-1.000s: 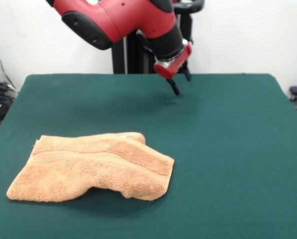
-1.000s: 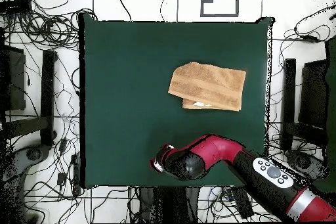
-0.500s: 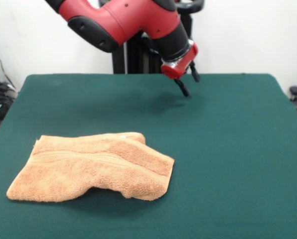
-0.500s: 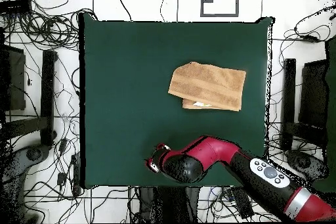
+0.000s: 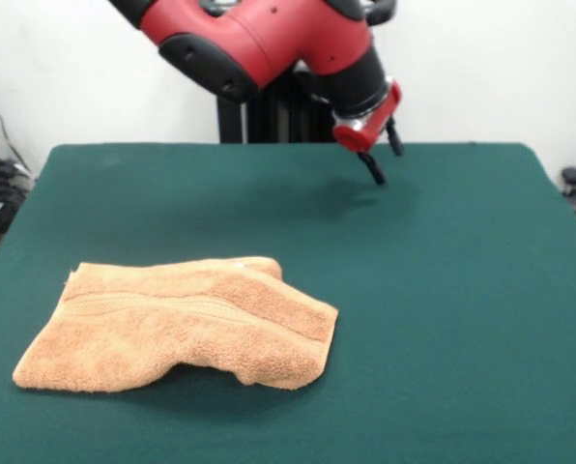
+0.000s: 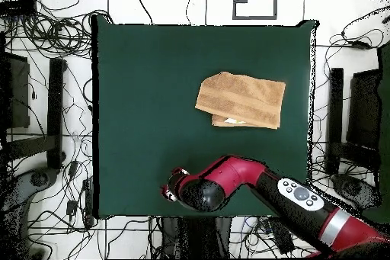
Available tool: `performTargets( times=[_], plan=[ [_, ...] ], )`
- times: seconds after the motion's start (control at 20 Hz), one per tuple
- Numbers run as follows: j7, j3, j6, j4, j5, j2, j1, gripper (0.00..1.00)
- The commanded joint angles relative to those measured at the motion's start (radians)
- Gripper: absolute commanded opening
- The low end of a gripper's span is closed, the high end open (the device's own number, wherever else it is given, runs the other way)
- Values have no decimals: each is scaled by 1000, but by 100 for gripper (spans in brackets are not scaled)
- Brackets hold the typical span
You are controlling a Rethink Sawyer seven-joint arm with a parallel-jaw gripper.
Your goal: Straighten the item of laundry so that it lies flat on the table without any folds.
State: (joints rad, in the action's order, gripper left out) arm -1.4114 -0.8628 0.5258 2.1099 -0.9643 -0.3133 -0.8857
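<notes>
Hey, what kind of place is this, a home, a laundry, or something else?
Most likely a robotics lab, not a home: a red robot arm hangs over a green felt table holding one towel, with cables tangled on the floor around it.

No text, label, brand, number or sign could be read in either view: not on the red arm (image 5: 269,39), nor on the towel (image 5: 182,324) below it.
</notes>
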Motion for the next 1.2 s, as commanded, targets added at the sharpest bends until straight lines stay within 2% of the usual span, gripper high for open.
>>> performTargets(
  times=[0.05,0.25,0.4,0.6,0.7,1.0,1.2],
  plan=[
    [73,-16,14,-52,-21,-50,70,100],
    [19,7,-1,-31,-22,-98,89,100],
    [-19,50,51,-38,36,-78,98,100],
    [0,53,49,-43,41,-72,97,100],
    [3,47,48,-31,39,-105,102,100],
    [-27,43,71,-1,27,-287,173,100],
    [-10,54,71,-3,21,-327,192,100]
  ],
)
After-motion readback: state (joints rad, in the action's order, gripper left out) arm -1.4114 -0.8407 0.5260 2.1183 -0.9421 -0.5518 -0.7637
